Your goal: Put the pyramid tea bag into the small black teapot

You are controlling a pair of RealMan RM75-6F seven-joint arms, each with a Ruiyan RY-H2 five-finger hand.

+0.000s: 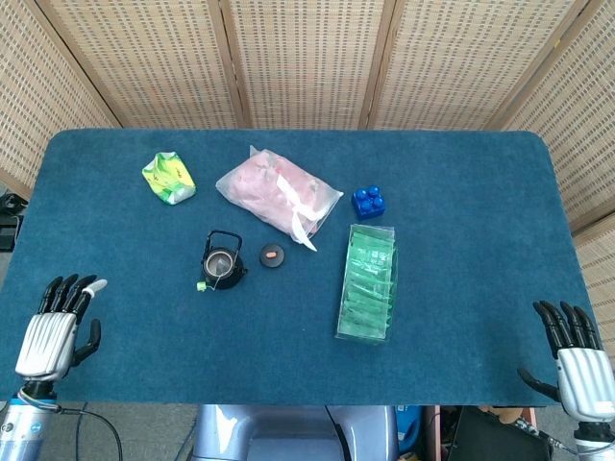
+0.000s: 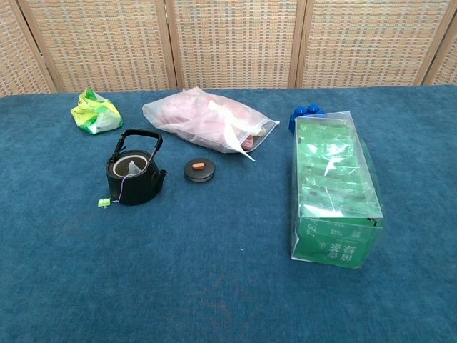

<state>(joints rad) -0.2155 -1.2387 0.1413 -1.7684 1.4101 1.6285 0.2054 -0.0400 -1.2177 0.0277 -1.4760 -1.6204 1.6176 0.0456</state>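
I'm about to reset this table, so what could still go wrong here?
The tea bag sits in the open teapot, but its string and green tag trail onto the cloth; snagging them could pull the bag out. The lid lies loose beside the pot and is easy to knock.

Left hand: silver-grey ribbed metal back plate, black fingers, one finger with a pale whitish tip, black thumb at side. Wrist is metallic with a blue ring, thin black cable trailing off below. Right hand: same build, silver-white back plate, black fingers, black thumb. Neither hand shows in chest view.
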